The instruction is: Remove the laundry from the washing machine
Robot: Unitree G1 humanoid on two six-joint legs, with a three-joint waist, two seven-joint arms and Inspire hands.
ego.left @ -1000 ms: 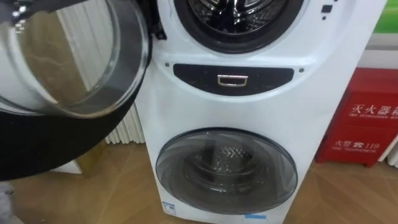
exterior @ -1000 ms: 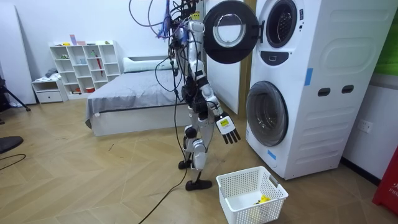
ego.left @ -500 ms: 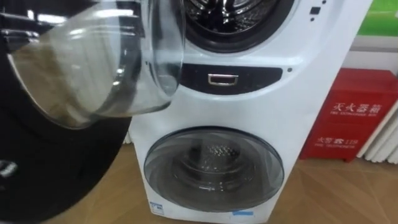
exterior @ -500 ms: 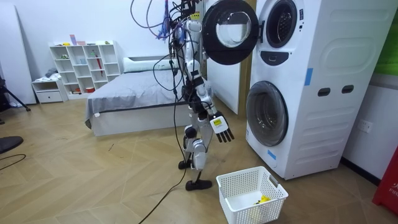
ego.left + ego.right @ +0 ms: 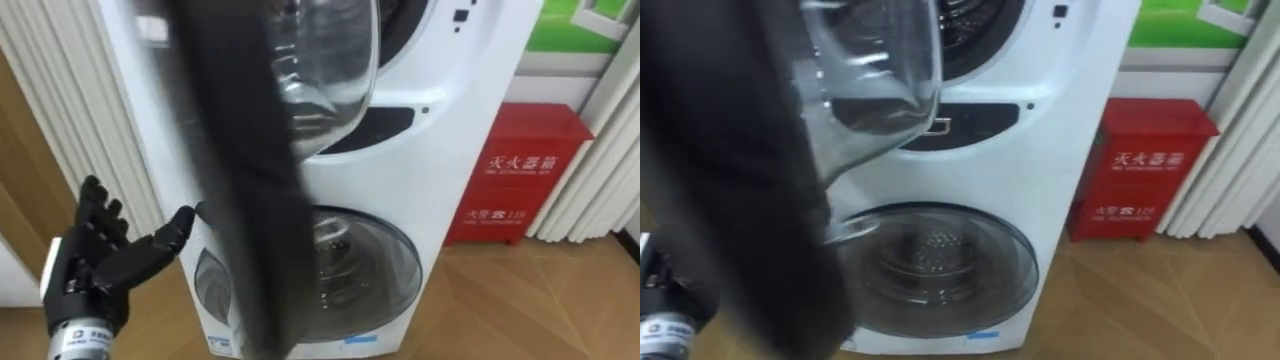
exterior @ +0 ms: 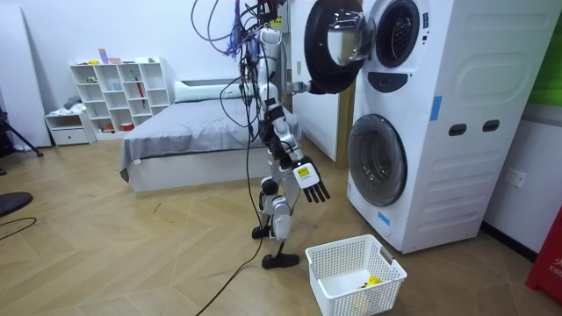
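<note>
Left eye view: the washing machine has its top door open, with the door's dark rim running from 12 o'clock down to 6 o'clock. At 8 o'clock the left hand is up, fingers spread wide and holding nothing, thumb just beside that rim. A red box sits at 3 o'clock. In the room view the right hand hangs low with straight fingers, and a white basket stands on the floor at 6 o'clock. The drum is mostly hidden, so I cannot tell where the clothes are.
</note>
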